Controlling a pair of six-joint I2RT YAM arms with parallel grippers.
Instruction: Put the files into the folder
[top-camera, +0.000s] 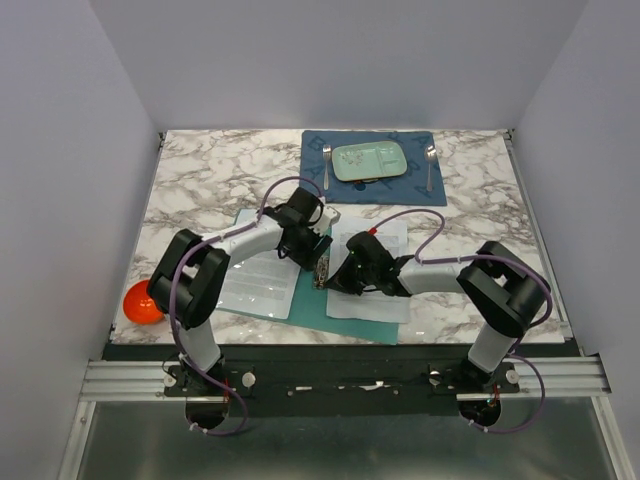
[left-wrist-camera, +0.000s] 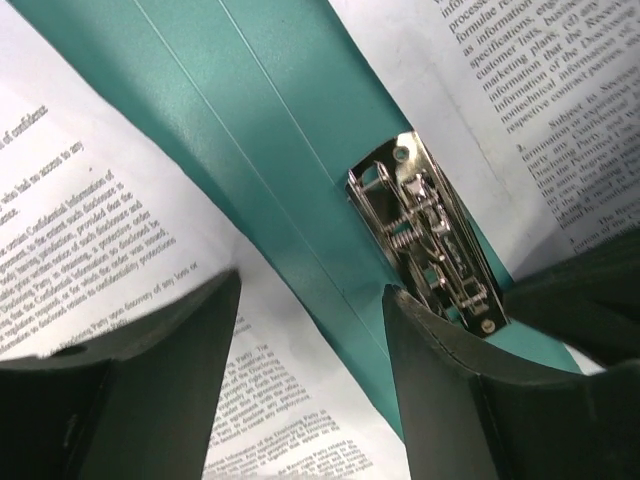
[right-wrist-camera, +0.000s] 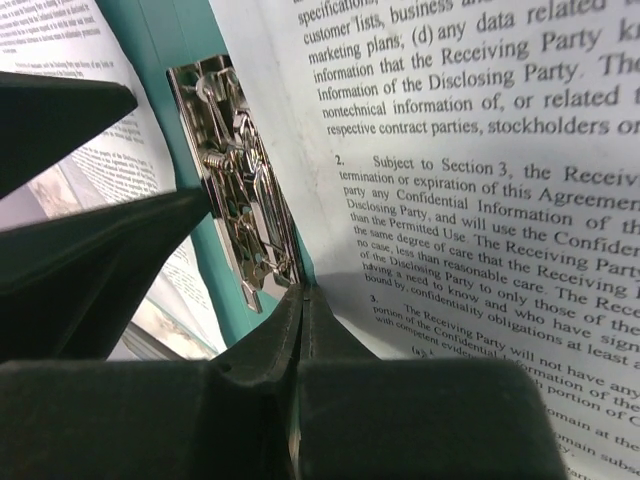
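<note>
Showing files (left-wrist-camera: 90, 230) on both leaves of the open folder (left-wrist-camera: 250, 120), seemingly loose of its metal clip (left-wrist-camera: 430, 250), with left gripper (left-wrist-camera: 312, 290) spread apart, right gripper (right-wrist-camera: 300, 290) pinched together.

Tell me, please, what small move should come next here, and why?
Probably the right gripper should press its tips onto the near end of the clip: it is shut and sits right at that end, the left gripper hangs open over the crease of the folder, and files lie on both leaves.
</note>
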